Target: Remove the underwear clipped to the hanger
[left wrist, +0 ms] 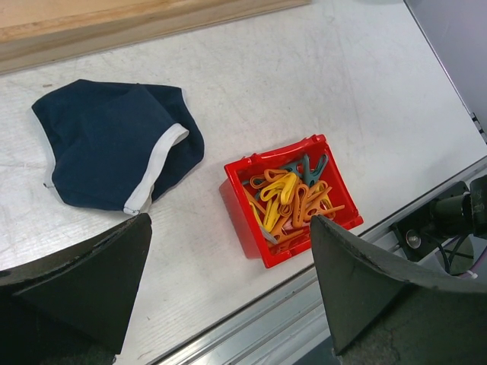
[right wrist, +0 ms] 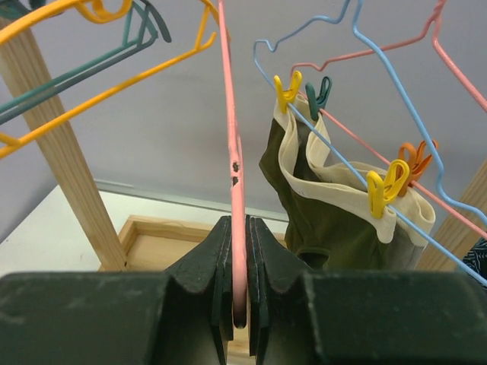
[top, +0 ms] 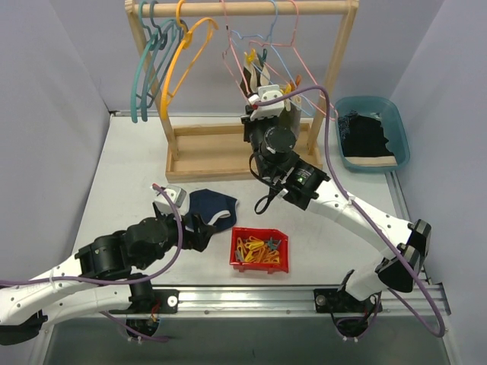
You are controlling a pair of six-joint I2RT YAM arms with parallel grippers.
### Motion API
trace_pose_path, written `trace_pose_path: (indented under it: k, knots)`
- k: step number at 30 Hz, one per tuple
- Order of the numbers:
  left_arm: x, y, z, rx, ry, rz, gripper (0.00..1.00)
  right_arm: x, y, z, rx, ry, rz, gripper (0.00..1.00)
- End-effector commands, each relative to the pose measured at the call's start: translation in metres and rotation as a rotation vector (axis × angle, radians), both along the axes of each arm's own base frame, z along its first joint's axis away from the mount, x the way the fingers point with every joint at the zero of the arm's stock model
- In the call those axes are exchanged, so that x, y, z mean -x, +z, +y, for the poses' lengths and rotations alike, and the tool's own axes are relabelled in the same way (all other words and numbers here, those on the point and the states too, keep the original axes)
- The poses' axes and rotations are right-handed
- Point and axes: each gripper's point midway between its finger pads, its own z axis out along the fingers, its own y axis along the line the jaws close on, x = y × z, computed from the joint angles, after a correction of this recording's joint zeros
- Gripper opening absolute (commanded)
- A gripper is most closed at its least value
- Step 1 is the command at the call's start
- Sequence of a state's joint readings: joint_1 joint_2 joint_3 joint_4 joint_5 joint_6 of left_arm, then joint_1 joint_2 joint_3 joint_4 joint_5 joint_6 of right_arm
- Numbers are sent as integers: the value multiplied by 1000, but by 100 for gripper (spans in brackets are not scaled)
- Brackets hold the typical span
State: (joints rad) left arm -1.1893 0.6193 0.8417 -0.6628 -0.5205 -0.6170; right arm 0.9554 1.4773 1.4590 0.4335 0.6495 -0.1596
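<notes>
Right gripper is clenched on the lower wire of the pink hanger, up at the wooden rack. It has no cloth in it. The olive brief hangs just to its right, pinned by its pale waistband to the blue hanger with two yellow clips; teal and orange clips sit close by. The navy brief lies loose on the table beside the red bin of clips. Left gripper hovers well above that spot with its jaws spread wide and nothing in them. Dark cloth lies in the teal tray; I can't tell which piece it is. The step looks like steadying or parting the pink wire to reach the olive brief. To do it well, move the wire slowly and sideways so the neighbouring hangers don't swing. Pinch each yellow clip open rather than tugging the cloth, support the brief as the last clip lets go, and watch for the hook lifting off the rail.
</notes>
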Motion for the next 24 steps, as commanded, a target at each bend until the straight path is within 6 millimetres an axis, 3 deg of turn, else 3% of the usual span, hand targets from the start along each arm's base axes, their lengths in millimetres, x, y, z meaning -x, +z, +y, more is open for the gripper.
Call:
trace_pose_path:
  k: [1, 4, 6, 7, 8, 9, 11, 12, 13, 16, 18, 19, 20, 21, 22, 23, 24]
  knots:
    - [-3, 6, 3, 15, 18, -13, 94, -10, 29, -9, -120, 3, -38, 0]
    - [-2, 5, 5, 10, 23, -7, 94, -4, 20, -1, -128, 66, -18, 0]
    - [-2, 6, 8, 20, 30, -8, 94, 9, 10, 7, -128, 148, 9, 11]
    - [-1, 8, 10, 31, 33, -12, 94, 17, 6, 12, -123, 182, 22, 36]
    - [-1, 10, 11, 40, 37, -15, 94, 24, 2, 16, -107, 212, 34, 50]
    - [0, 13, 14, 53, 41, -19, 94, 40, -11, 23, -107, 272, 79, 74]
    - [0, 18, 17, 77, 47, -25, 94, 60, -27, 26, -94, 318, 124, 92]
    - [0, 20, 18, 84, 48, -28, 94, 73, -28, 17, -98, 320, 135, 99]
    - [0, 24, 21, 100, 56, -36, 94, 83, -58, 17, -85, 327, 189, 100]
    - [0, 28, 23, 127, 65, -49, 94, 111, -93, 13, -81, 357, 264, 100]
    - [-3, 29, 28, 137, 87, -63, 94, 120, -135, 17, -46, 366, 357, 100]
    - [-4, 30, 29, 143, 96, -69, 94, 119, -161, 25, 1, 364, 406, 100]
    - [-6, 35, 33, 165, 115, -84, 94, 118, -172, 33, 12, 363, 444, 100]
    - [-7, 35, 35, 171, 127, -90, 94, 114, -215, 44, 121, 341, 532, 100]
    - [-8, 37, 40, 185, 148, -100, 94, 111, -231, 50, 164, 329, 572, 100]
    - [-9, 38, 42, 195, 158, -104, 94, 103, -224, 62, 153, 304, 579, 100]
    - [-9, 40, 45, 204, 169, -108, 94, 100, -238, 67, 194, 288, 610, 100]
